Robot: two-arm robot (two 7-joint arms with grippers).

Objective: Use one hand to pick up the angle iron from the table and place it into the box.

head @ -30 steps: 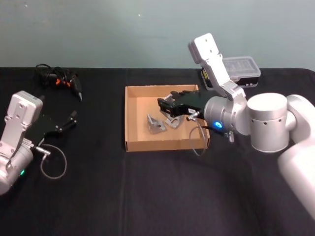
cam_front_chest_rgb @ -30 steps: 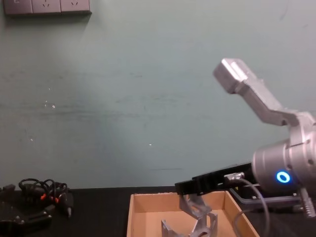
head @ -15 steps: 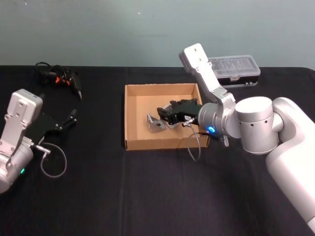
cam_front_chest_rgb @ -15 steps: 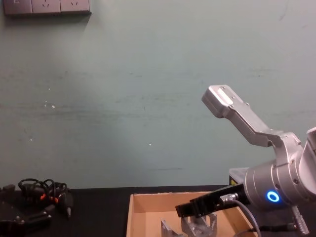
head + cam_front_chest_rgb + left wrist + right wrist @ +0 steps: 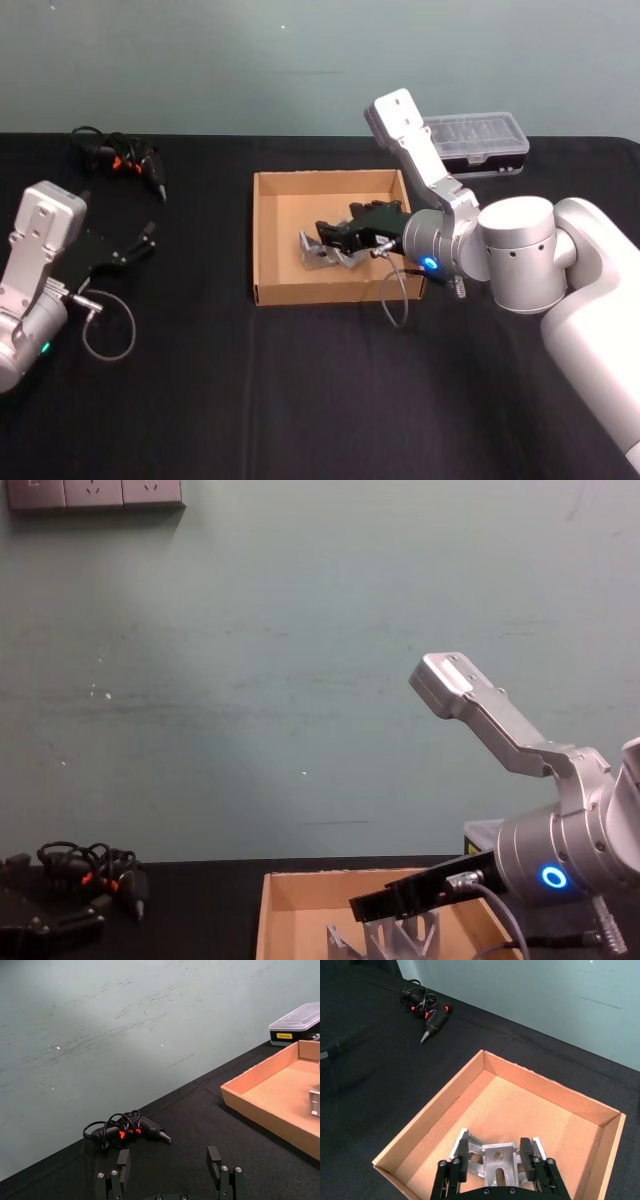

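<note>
The tabletop (image 5: 300, 400) is flat and black, and it runs across the whole width of the head view up to a pale green wall. Near its middle lies the box (image 5: 268, 240), a shallow tan cardboard tray with low walls. At the far left lies a black tool with orange marks and a coiled cable (image 5: 120, 160), well apart from the box. At the far right, behind the box, stands a small black case with a clear lid (image 5: 478, 142).
</note>
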